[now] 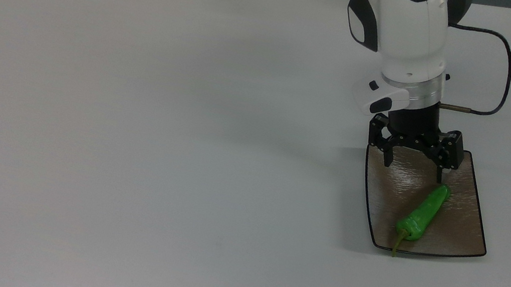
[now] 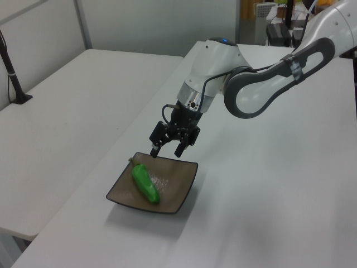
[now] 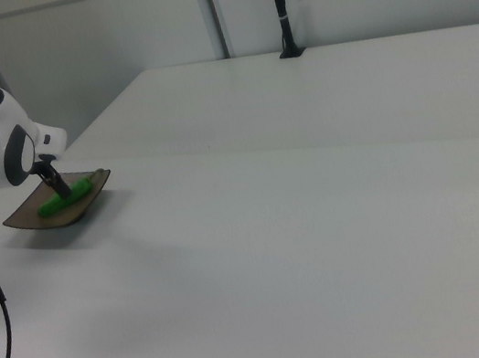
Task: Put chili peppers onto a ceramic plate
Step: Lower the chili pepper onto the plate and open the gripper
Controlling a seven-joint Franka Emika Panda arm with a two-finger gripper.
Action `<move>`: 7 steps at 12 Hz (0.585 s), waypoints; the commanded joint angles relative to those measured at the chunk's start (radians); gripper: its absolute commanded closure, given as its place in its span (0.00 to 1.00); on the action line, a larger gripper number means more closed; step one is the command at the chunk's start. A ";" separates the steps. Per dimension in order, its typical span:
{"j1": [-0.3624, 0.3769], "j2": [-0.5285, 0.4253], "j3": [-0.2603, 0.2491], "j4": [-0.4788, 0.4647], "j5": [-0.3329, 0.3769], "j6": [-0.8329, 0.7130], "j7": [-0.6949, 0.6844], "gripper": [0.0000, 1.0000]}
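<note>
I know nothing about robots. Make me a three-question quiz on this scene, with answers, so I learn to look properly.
1. True or false: the gripper grips the chili pepper.
2. Where does the pepper lie? A) on the white table B) on the brown ceramic plate C) in the air
3. In the top view, the pepper's stem points toward which edge of the plate: top or bottom?

Key:
1. False; the fingers are spread, empty, above the plate.
2. B
3. Bottom, reaching over the rim.

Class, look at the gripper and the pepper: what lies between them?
Nothing but bare plate. In the top view the open gripper hangs just above the pepper, with only brown plate surface showing between them.
</note>
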 commanded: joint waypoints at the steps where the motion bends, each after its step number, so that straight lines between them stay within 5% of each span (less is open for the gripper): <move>1: -0.009 -0.018 -0.004 0.001 -0.096 -0.028 0.016 0.00; 7: -0.073 -0.131 -0.007 -0.011 -0.076 -0.492 -0.418 0.00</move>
